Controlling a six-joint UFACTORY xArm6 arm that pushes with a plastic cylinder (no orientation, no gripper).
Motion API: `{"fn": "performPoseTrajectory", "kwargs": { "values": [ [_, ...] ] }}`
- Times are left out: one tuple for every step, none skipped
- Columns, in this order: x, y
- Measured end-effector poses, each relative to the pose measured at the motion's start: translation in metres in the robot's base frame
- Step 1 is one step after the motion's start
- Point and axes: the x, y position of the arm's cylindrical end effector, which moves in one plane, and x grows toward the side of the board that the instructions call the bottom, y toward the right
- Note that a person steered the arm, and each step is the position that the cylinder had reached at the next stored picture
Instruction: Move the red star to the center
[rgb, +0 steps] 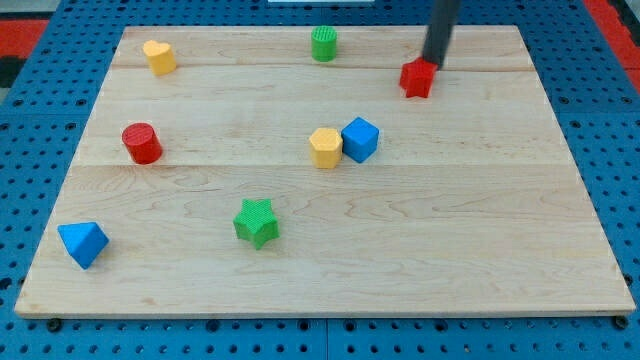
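Note:
The red star (417, 78) sits on the wooden board (450, 240) near the view's top right. My tip (433, 65) is at the star's upper right edge, touching it or nearly so. The dark rod rises from there out of the view's top. A yellow hexagonal block (326, 148) and a blue cube (360, 139) stand side by side, touching, near the board's middle.
A green cylinder (324, 44) is at the top middle. A yellow heart-like block (159, 57) is at the top left. A red cylinder (142, 143) is at the left. A green star (257, 222) is below the middle. A blue triangular block (83, 243) is at the bottom left.

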Motion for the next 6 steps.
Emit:
{"fn": "performPoseTrajectory", "kwargs": {
  "values": [
    [0.015,-0.028],
    [0.046,-0.015],
    [0.069,0.015],
    [0.082,0.034],
    [0.114,0.048],
    [0.118,0.036]
  ]
}}
